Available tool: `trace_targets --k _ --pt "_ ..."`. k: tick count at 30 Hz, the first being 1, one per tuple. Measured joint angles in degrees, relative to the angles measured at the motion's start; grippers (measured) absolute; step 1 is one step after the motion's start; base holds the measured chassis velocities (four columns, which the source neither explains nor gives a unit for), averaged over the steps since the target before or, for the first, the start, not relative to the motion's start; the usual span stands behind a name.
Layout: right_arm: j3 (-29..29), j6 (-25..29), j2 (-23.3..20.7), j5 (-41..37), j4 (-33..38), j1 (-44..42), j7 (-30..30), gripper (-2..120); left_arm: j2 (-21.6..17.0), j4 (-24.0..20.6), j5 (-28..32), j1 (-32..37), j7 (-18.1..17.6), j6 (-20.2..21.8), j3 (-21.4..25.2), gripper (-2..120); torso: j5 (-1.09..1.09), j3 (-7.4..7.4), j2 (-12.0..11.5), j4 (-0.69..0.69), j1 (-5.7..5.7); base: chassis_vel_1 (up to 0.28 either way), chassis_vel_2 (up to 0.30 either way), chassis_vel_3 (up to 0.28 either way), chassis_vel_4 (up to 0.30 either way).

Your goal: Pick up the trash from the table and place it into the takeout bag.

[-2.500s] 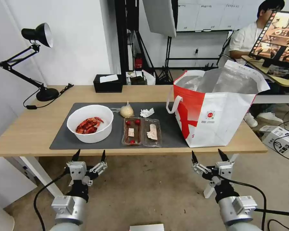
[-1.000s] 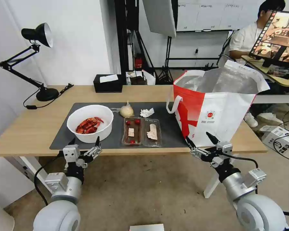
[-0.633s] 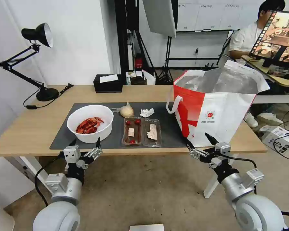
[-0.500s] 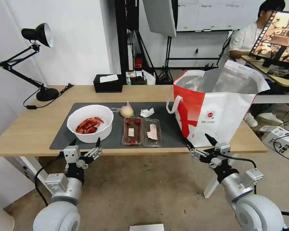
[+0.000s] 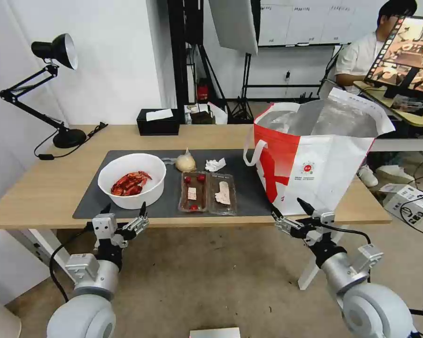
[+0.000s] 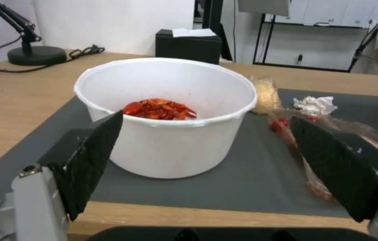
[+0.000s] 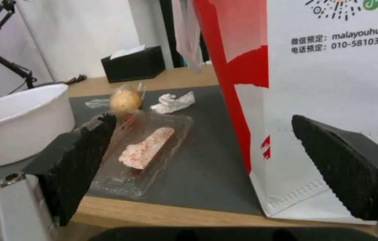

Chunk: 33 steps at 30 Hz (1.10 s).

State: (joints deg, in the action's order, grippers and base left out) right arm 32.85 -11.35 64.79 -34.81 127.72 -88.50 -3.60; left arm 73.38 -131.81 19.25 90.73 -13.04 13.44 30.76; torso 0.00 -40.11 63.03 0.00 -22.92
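A long light-wood tabletop on white legs (image 5: 47, 188) carries a large dark grey rectangular mat (image 5: 169, 206), and all the trash lies on that mat. At its left end stands a white round bowl (image 5: 132, 180) holding red crayfish shells (image 5: 128, 183). Just beside the bowl, toward the middle, lies a clear plastic clamshell box (image 5: 207, 193), opened flat, with small red tomatoes (image 5: 194, 179) in its left half and a pale pinkish scrap in its right half; what that scrap is cannot be made out. Behind the box sit a small knotted plastic bag with beige filling (image 5: 185, 162) and, just to its right, a crumpled white tissue (image 5: 215, 164). The large boxy white-and-red takeout bag (image 5: 315, 162) with silver foil lining stands upright and open at the mat's right end, a white loop handle (image 5: 252, 152) hanging on its side facing the trash. The left gripper (image 5: 123, 210) hovers at the near table edge in front of the bowl, its black fingers (image 6: 92, 157) spread wide and holding nothing. The right gripper (image 5: 284, 210) hovers at the near edge before the bag's lower left corner, its fingers (image 7: 80, 157) likewise parted and empty. A black tissue box (image 5: 158, 122) sits at the far edge of the table, and a black desk lamp (image 5: 56, 51) stands at the far left corner.
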Motion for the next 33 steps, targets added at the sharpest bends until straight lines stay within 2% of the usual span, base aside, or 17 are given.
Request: trace_targets --k 3,6,7,10,11,13,14,15,17,18,19,21,25,33 --pt "-0.2 -0.1 -0.1 -1.8 0.2 0.0 0.2 100 0.0 0.0 0.0 0.0 0.0 0.1 0.0 100 0.00 0.00 0.0 0.00 0.00 0.000 0.000 0.000 0.000" --pt "-0.6 -2.2 -0.1 -11.9 2.2 0.1 2.3 100 -0.8 0.0 0.0 -0.1 0.1 0.7 0.3 100 0.00 0.00 0.0 0.00 0.00 0.000 0.000 0.000 0.000" --pt "-0.6 -2.2 -0.1 -11.9 2.2 0.1 2.3 100 -0.8 0.0 0.0 -0.1 0.1 0.7 0.3 100 0.00 0.00 0.0 0.00 0.00 0.000 0.000 0.000 0.000" --pt "-0.8 -3.1 -0.4 -25.4 2.9 1.4 4.8 100 -1.9 0.0 0.2 -0.3 0.4 1.2 0.7 100 0.01 0.00 0.0 0.00 0.00 0.000 0.000 0.000 0.000" --pt "-0.8 -3.1 -0.4 -25.4 2.9 1.4 4.8 100 -1.9 0.0 0.2 -0.3 0.4 1.2 0.7 100 0.01 0.00 0.0 0.00 0.00 0.000 0.000 0.000 0.000" --pt "-0.8 -3.3 -0.3 -41.4 4.1 3.1 9.7 100 -2.6 0.0 0.3 -0.2 0.6 1.3 0.9 100 -0.01 0.00 0.0 0.00 0.00 0.000 0.000 0.000 0.000" --pt "-0.7 -3.4 -0.2 -46.3 4.2 3.7 11.2 100 -2.8 0.1 0.3 -0.1 0.6 1.3 1.0 100 -0.01 0.00 0.0 0.00 0.00 0.000 0.000 0.000 0.000" --pt "-0.7 -3.4 -0.2 -46.3 4.2 3.7 11.2 100 -2.8 0.1 0.3 -0.1 0.6 1.3 1.0 100 -0.01 0.00 0.0 0.00 0.00 0.000 0.000 0.000 0.000" --pt "-0.4 -3.4 0.1 -55.9 4.1 5.0 14.0 100 -3.0 0.1 0.5 0.0 0.6 1.3 1.2 100 -0.01 0.00 0.0 0.00 0.00 0.000 0.000 0.000 0.000" --pt "-0.3 -3.4 0.2 -59.3 4.0 5.3 15.2 100 -3.0 0.1 0.5 0.1 0.6 1.4 1.2 100 0.00 0.00 0.0 0.00 0.00 0.000 0.000 0.000 0.000" --pt "-0.3 -3.4 0.2 -59.3 4.0 5.3 15.2 100 -3.0 0.1 0.5 0.1 0.6 1.4 1.2 100 0.00 0.00 0.0 0.00 0.00 0.000 0.000 0.000 0.000" --pt "-0.4 -3.4 0.8 -66.9 3.9 6.0 18.9 100 -3.0 0.1 0.5 0.2 0.6 1.5 1.2 100 0.00 0.00 0.0 0.00 0.00 0.000 0.000 0.000 0.000" --pt "-1.7 -3.4 1.8 -71.6 4.4 6.5 22.5 100 -2.9 0.1 0.5 0.3 0.5 1.6 1.3 100 0.00 0.00 0.0 0.00 0.00 0.000 0.000 0.000 0.000" --pt "-5.2 -3.4 1.8 -71.5 4.2 6.8 23.9 100 -3.1 -0.5 2.5 0.7 0.4 2.5 1.9 100 0.00 0.00 0.0 0.00 0.00 0.000 0.000 0.000 0.000"
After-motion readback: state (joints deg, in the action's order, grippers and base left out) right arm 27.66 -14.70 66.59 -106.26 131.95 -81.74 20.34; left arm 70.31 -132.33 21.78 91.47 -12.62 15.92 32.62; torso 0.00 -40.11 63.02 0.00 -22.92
